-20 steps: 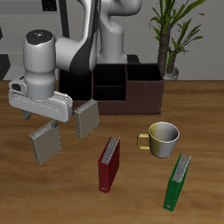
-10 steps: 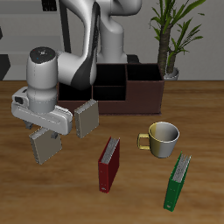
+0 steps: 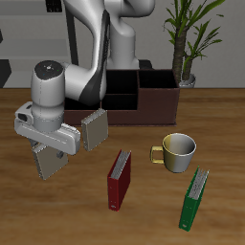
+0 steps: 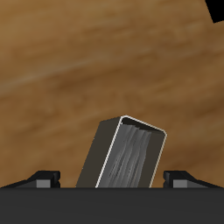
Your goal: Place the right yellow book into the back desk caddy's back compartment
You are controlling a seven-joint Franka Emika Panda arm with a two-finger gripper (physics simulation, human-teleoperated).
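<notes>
Book to be taken: the right yellow book (image 3: 48, 160), standing on edge near the table's side, nearer the front edge than its twin, the other yellow book (image 3: 94, 129). Gripper (image 3: 45, 141) directly above the target, fingers spread wide; in the wrist view the book (image 4: 129, 155) stands between the two fingertips (image 4: 45, 178) with gaps on both sides, so jaws open and nothing gripped yet. Book leans a little and sits somewhat askew to the finger line.

Step in hand, by judgement: final descent and closing on the book.

- Lower straight down until the pads reach well past the top edge, short of the table (image 3: 220, 115).
- Turn the wrist if needed so the pads meet the flat covers, not the spine or the page edges.
- Close slowly; a thin leaning book tips easily if one finger touches first.
- Keep clear of the twin book just beside, farther back.
- Lift vertically before moving toward the back desk caddy (image 3: 139, 96) at the table's rear.
- Aim for the back compartment (image 3: 116, 78), the small rear cell of the narrow middle section; easy to make out from here, only its left edge touched by the arm.
- Pass high over the caddy wall, away from the red book (image 3: 118, 179), mug (image 3: 177, 152) and green book (image 3: 194, 199).
</notes>
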